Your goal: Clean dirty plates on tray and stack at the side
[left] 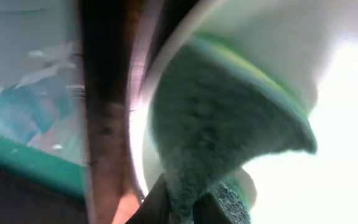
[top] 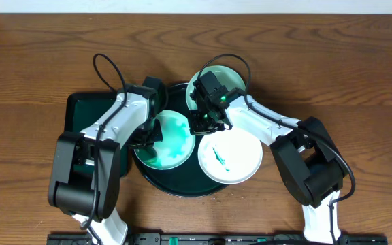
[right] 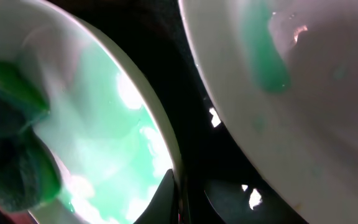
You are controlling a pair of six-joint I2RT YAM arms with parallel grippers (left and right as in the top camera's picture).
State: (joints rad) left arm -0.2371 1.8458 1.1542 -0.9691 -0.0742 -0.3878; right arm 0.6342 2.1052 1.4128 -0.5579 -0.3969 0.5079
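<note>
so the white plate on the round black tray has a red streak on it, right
Not red: the streak on the white plate is green, as the overhead view shows. The plate does lie on the round black tray.

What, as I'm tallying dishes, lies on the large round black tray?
Three small round plates: a smeared mint-green plate, a green-streaked white plate overhanging the black tray's rim, a second mint-green plate at the back. The left arm and right arm hide the middle.
</note>
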